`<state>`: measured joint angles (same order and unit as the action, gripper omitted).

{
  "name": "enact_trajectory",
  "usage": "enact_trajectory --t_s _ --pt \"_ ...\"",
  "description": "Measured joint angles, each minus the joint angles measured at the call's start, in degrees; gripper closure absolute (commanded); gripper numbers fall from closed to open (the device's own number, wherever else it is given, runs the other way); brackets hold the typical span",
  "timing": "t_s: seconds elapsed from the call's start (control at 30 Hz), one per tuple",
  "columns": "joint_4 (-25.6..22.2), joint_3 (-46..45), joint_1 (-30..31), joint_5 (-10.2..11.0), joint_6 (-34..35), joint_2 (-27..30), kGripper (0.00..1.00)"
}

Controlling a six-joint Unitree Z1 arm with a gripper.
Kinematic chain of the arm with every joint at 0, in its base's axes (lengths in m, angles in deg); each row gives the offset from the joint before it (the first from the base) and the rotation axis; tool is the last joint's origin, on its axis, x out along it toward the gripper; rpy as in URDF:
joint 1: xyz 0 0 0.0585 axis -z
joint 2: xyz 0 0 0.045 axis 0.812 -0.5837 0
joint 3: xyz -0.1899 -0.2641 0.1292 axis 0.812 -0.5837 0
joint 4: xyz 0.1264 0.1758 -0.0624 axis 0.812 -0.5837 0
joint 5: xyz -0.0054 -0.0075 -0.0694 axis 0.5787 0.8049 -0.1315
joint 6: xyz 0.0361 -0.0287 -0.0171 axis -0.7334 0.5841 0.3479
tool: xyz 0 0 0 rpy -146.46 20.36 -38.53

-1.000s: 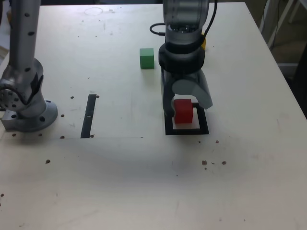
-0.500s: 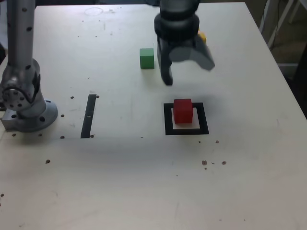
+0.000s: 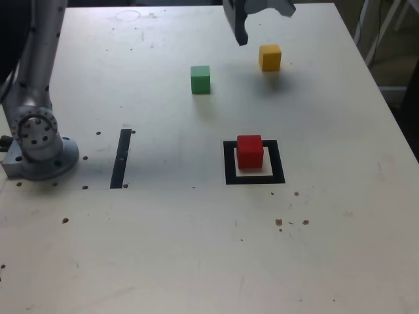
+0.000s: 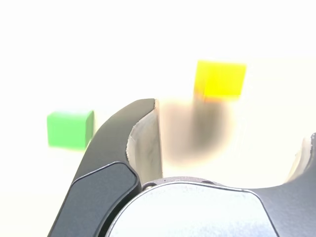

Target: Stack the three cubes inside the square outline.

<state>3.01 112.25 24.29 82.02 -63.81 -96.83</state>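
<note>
The gripper [image 3: 262, 19] hangs at the far edge of the table [image 3: 340, 248] in the exterior view, cut off by the top of the frame so that only its two fingers show, one dark and pointed, the other pale grey. Its jaws stand wide apart with nothing between them, and the wrist view confirms this: the dark finger [image 4: 123, 148] curves up on one side, a sliver of the other finger [image 4: 303, 163] shows at the edge of the picture, and the gap between them holds only bare table and a soft shadow. The yellow cube [image 3: 270, 57] sits on the table just below and in front of the open jaws, nearest of all the cubes to the gripper, slightly toward the exterior view's right of it; in the wrist view the same cube [image 4: 220, 78] lies ahead of the gap between the fingers, untouched. The green cube [image 3: 201, 79] rests a little farther from the gripper, off to the exterior view's left of it, and in the wrist view it [image 4: 70, 129] appears beyond the outer side of the dark finger. The red cube [image 3: 249, 151] stands well apart from the gripper, nearer the camera, inside the square outline [image 3: 229, 167] of black tape, toward the outline's far side, alone with nothing stacked on it.
</note>
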Motion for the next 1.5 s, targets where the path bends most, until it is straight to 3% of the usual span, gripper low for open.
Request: enact_trajectory --t_s 0.53,0.97,1.23,1.5 --pt "-5.9 9.6 -0.8 3.4 -6.8 -11.7 0.14" --pt "-8.1 13.7 -0.1 1.9 -11.0 -15.7 0.22" --pt "-7.7 14.3 0.2 1.1 -11.0 -16.5 0.38" --pt "-5.3 13.6 0.3 0.4 -11.0 -16.9 0.45"
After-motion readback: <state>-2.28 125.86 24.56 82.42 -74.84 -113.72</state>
